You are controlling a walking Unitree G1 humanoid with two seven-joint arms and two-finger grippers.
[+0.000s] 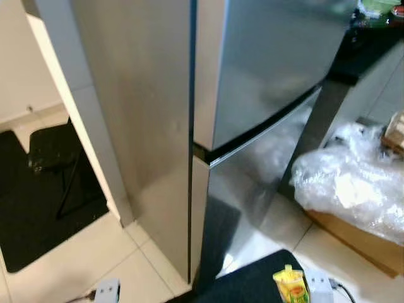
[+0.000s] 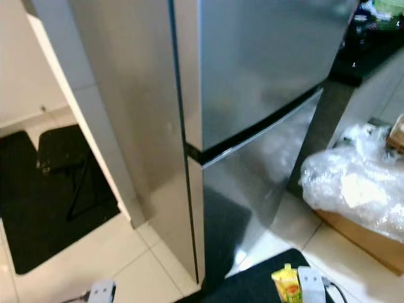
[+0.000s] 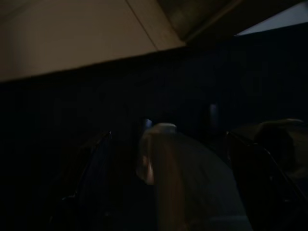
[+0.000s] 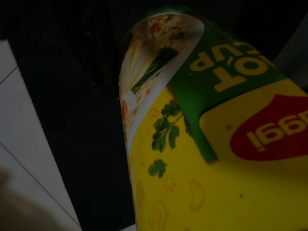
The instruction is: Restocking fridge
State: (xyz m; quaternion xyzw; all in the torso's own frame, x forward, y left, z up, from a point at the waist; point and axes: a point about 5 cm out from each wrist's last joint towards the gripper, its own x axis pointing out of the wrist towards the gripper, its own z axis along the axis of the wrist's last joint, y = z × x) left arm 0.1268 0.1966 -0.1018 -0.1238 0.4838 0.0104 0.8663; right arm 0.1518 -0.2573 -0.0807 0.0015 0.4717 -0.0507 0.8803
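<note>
A steel fridge [image 1: 145,126] stands before me, its upper door [image 1: 271,63] and lower door [image 1: 252,183] both closed. A yellow and green noodle cup [image 1: 290,287] is low at the bottom edge, in front of the lower door. My right gripper [image 1: 315,287] is shut on it, and the cup [image 4: 216,159] sits very close in the right wrist view. A grey part of my left arm [image 1: 107,290] hangs low on the left. In the dark left wrist view, a pale rounded object [image 3: 178,178] lies just ahead of my left gripper.
A black mat [image 1: 44,202] lies on the tiled floor left of the fridge, with a white wall behind it. To the right, crumpled clear plastic [image 1: 353,183] covers a cardboard box [image 1: 360,237]. A dark counter [image 1: 372,44] is at the top right.
</note>
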